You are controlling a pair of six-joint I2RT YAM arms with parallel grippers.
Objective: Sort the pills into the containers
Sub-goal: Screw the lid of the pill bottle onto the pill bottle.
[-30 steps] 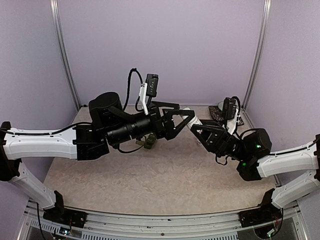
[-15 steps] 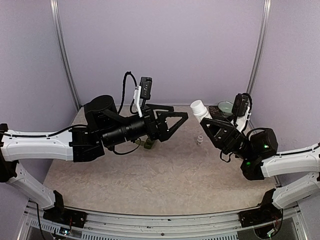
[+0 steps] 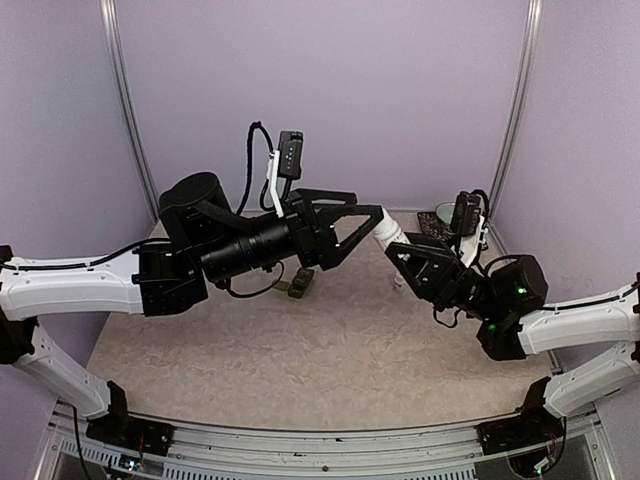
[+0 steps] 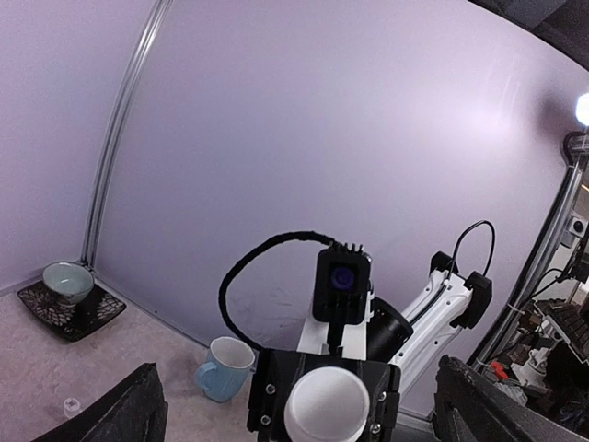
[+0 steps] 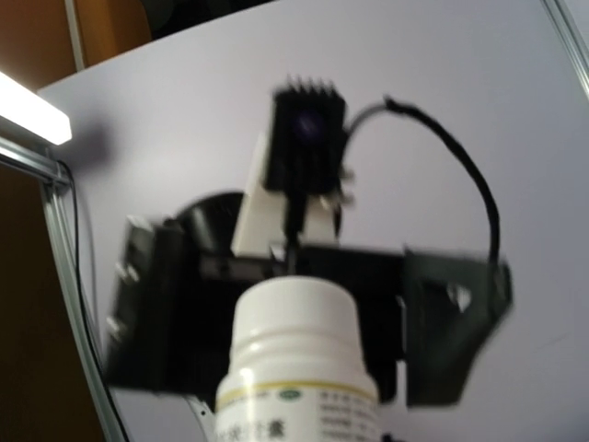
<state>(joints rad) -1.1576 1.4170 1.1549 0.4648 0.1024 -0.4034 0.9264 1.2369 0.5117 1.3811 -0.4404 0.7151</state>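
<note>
A white pill bottle point(image 3: 385, 235) with a white cap point(image 4: 327, 405) is held up over the middle of the table, and my right gripper point(image 3: 402, 254) is shut on its body. In the right wrist view the bottle point(image 5: 294, 368) fills the lower centre. My left gripper point(image 3: 366, 214) faces it, open wide. Its fingers point(image 4: 120, 414) stand apart on either side of the cap without touching it. The dark green containers point(image 3: 301, 285) lie on the table under the left arm. No loose pills show.
A pale blue mug point(image 4: 224, 368) stands by the right wall. A green bowl point(image 4: 67, 279) on a dark saucer point(image 3: 440, 228) sits at the back right corner. A small clear cap-like piece point(image 4: 71, 405) lies on the table near it.
The right gripper drew the bottle back up and to the right, then brought it in again. The left gripper rose and reached right, so its open jaws now flank the cap.
</note>
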